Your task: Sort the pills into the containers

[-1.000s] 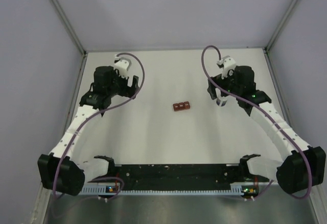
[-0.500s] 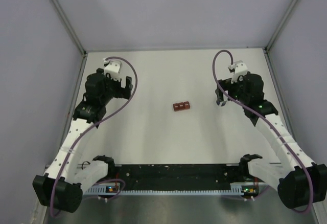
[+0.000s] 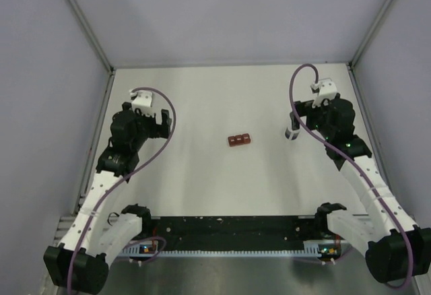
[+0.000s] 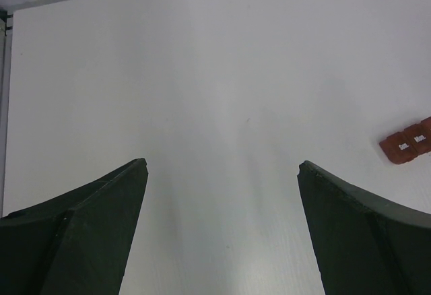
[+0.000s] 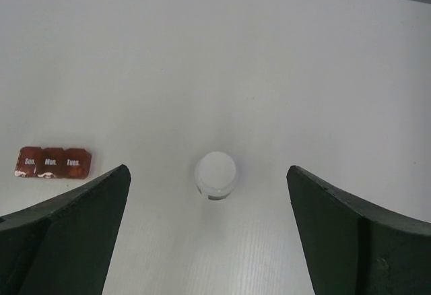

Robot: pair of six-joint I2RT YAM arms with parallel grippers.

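I take the pill organiser as my landmark: a small brown strip of three lidded compartments, marked Sun., Mon. and Tues., lying flat near the middle of the table with all three lids down. Just to its right, apart from it, stands a small pill bottle with a white cap, upright and closed as far as I can tell. No loose pills show anywhere, so they may be shut in the bottle, or already under the lids; I cannot tell which.

My right gripper hangs above the table right of the organiser, spread wide with nothing between its fingers, and the bottle sits centred in the gap below it. That alignment suits coming down on the bottle, or equally having just let it go standing there.

My left gripper is well to the left of the organiser, also wide apart and holding nothing, over bare table. The organiser only shows at the right edge of its view. I judge it is kept out there so the right arm has clear room around the bottle.
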